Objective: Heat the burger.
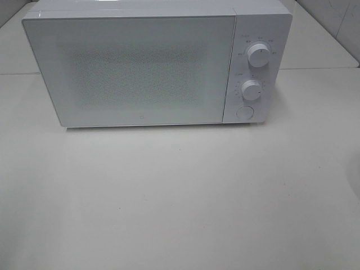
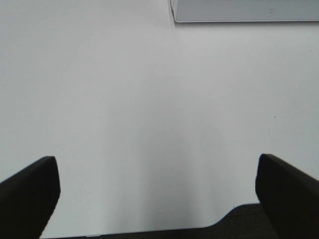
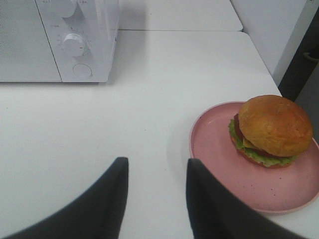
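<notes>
The burger (image 3: pixel 269 127), a tan-brown bun with lettuce and tomato, sits on a pink plate (image 3: pixel 219 159) and shows only in the right wrist view. My right gripper (image 3: pixel 158 164) hovers over bare table beside the plate, jaws partly apart with nothing between them. The white microwave (image 1: pixel 140 62) stands at the back of the table with its door shut. Over bare table in front of the microwave (image 2: pixel 239 10), my left gripper (image 2: pixel 155 164) is wide open and empty. Neither arm nor the burger appears in the exterior high view.
On the microwave's right panel are two dials (image 1: pixel 259 55) (image 1: pixel 251 90) and a round button (image 1: pixel 244 112). The white table (image 1: pixel 169 197) has a rounded front edge (image 2: pixel 219 221). A dark grey cabinet (image 3: pixel 279 30) stands past the table's side edge beyond the plate.
</notes>
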Tool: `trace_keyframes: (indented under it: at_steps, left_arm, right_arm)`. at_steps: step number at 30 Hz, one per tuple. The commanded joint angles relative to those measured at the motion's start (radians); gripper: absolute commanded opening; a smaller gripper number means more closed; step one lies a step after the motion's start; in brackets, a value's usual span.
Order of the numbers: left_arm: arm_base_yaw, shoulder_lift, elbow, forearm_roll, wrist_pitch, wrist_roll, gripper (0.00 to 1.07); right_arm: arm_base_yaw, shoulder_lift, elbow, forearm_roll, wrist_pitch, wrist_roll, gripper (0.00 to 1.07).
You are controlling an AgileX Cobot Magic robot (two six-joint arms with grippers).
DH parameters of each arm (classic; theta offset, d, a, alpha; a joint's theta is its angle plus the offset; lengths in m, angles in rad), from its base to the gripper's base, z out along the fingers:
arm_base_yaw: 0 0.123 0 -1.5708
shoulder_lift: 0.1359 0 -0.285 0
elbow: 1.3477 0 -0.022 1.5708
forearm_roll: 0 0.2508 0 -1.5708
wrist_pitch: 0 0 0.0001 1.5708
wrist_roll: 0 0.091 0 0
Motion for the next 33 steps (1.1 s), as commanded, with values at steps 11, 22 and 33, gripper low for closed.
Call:
trace_keyframes:
  at_steps: [11,22,33]
  left_arm:
    - [-0.002,-0.245,0.026,0.072,-0.016,-0.089,1.01]
    - [-0.016,-0.323,0.028,0.110,-0.019,-0.157,1.01]
    - [-0.120,-0.323,0.028,0.116,-0.019,-0.155,1.01]
  right_arm:
    - [-0.005,-0.029,0.000,-0.001,-0.006,-0.006,0.41]
    - [-0.005,-0.027,0.000,-0.001,-0.006,-0.005,0.41]
    - [-0.005,-0.026,0.000,-0.001,-0.006,-0.005,0.41]
